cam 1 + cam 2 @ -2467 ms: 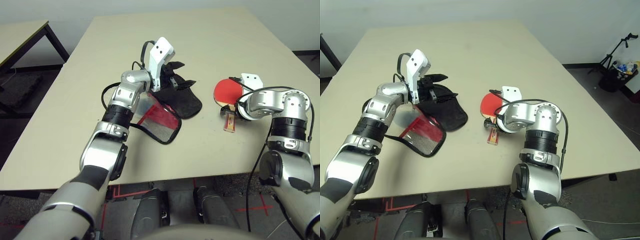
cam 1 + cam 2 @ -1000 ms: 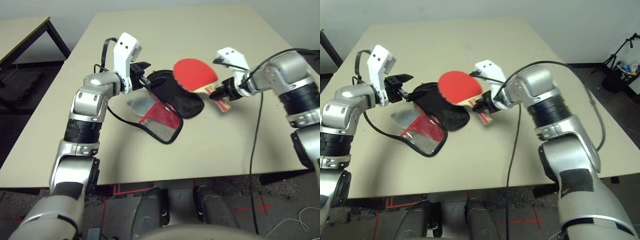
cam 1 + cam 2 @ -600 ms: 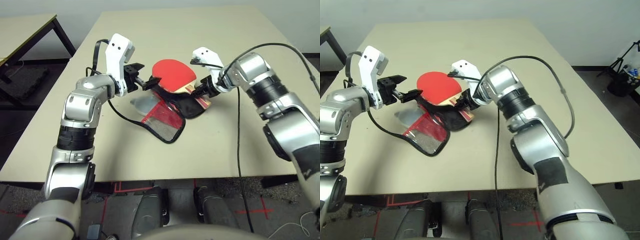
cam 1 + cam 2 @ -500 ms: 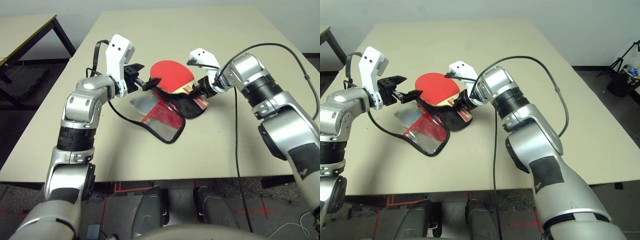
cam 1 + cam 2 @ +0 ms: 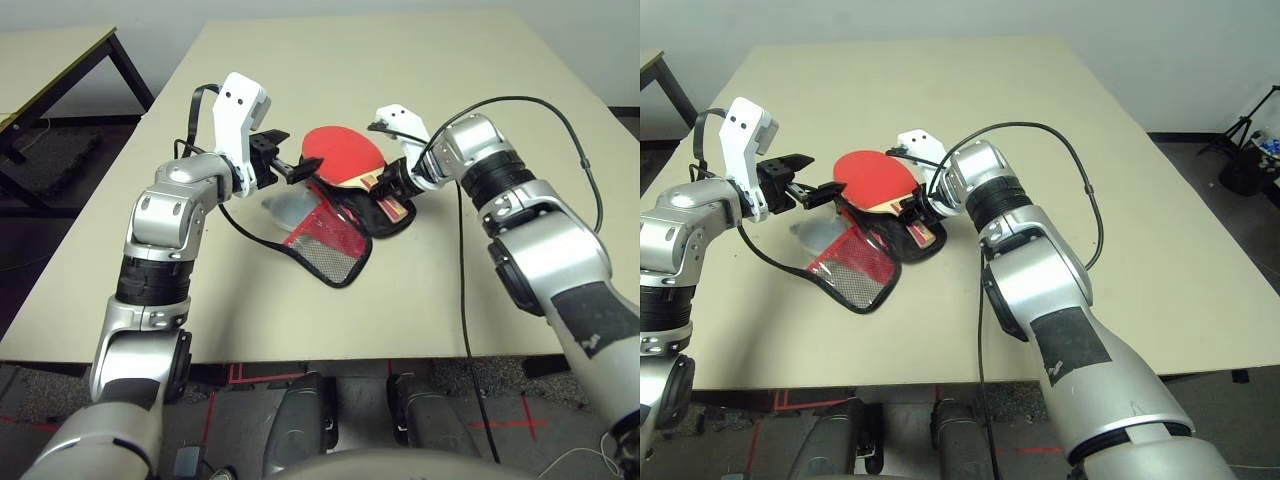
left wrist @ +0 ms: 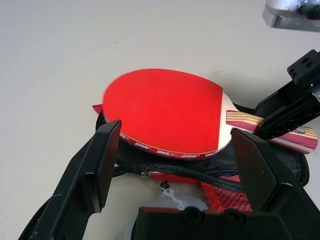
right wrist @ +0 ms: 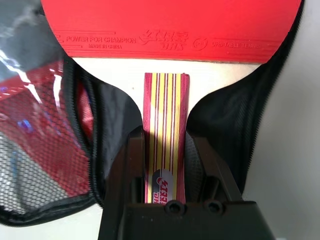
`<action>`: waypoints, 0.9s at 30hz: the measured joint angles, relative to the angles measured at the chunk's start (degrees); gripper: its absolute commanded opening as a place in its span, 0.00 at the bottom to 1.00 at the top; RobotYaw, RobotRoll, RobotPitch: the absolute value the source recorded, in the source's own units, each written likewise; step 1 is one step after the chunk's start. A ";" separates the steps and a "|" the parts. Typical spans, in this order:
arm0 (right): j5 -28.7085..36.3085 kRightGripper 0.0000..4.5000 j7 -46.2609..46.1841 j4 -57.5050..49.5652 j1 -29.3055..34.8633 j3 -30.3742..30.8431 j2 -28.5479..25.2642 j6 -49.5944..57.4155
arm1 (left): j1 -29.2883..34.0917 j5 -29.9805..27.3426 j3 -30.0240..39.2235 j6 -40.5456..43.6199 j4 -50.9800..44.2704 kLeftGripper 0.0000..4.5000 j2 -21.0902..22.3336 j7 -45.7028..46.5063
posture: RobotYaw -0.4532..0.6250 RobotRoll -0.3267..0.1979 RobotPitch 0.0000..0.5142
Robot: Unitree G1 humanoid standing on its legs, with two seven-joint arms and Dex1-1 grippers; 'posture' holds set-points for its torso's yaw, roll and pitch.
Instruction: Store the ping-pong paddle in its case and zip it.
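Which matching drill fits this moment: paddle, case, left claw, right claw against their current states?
Things:
1. ping-pong paddle
2. case
3. left claw
4. right claw

States:
A. unzipped, flap lying open on the table
B. open, in the air above the case
C. shut on a striped handle
D. red face up over the black lining

Pairs: 1-D, 2-A, 3-B, 4-C
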 measured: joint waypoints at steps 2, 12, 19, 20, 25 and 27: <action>-0.45 0.25 -0.35 0.25 0.00 -0.72 0.07 -0.03 | 0.00 -0.03 -0.20 0.00 0.01 1.00 -0.12 0.04 | 0.49 0.62 0.21; -2.20 0.25 -1.95 1.91 0.00 -4.86 1.22 -0.73 | -0.05 -0.12 -0.89 -0.13 0.53 1.00 -0.59 0.11 | 0.48 0.62 0.22; -2.76 0.25 -2.39 2.38 0.00 -5.61 2.85 -1.10 | -0.23 -0.12 -0.91 -0.47 0.87 1.00 -0.59 0.12 | 0.49 0.62 0.23; -2.91 0.25 -2.46 2.57 0.00 -5.81 2.91 -1.38 | -0.23 -0.12 -0.91 -0.49 0.87 1.00 -0.62 0.16 | 0.49 0.62 0.23; -3.88 0.25 -3.51 3.76 0.01 -7.18 2.94 -2.70 | -0.23 -0.15 -0.91 -0.52 0.92 1.00 -0.75 0.62 | 0.49 0.62 0.23; -4.02 0.25 -3.75 4.27 0.00 -7.64 2.98 -2.84 | -0.26 -0.16 -0.91 -0.53 1.01 1.00 -0.75 0.73 | 0.49 0.62 0.23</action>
